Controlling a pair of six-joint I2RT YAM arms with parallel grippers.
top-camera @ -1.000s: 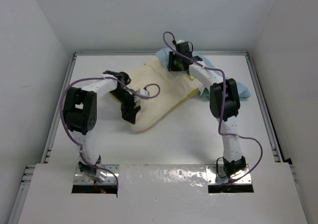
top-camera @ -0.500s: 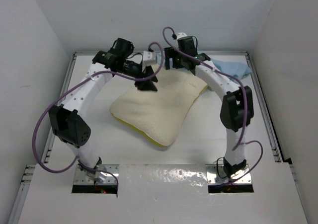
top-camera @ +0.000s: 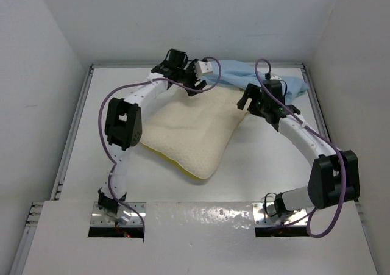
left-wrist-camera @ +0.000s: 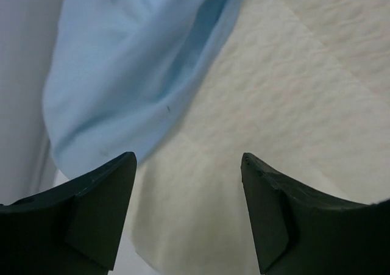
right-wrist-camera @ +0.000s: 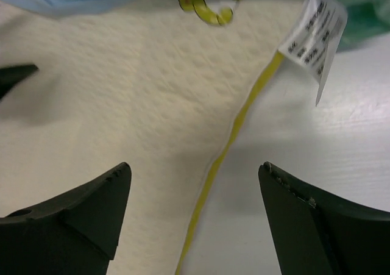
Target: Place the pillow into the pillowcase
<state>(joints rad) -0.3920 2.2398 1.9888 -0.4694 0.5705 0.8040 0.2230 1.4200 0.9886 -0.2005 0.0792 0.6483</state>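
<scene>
Both our grippers gape empty: the left gripper point(left-wrist-camera: 187, 165) over the far edge of the pillow point(top-camera: 189, 135), where the pillowcase point(top-camera: 234, 75) overlaps it, the right gripper point(right-wrist-camera: 194, 168) over its yellow trim point(right-wrist-camera: 234, 125). White table point(top-camera: 244, 165) shows around the pillow, between three walls point(top-camera: 183, 19).

Pillow point(top-camera: 189, 135) on table point(top-camera: 262, 165); pillowcase point(top-camera: 244, 77) bunched at far edge.
</scene>
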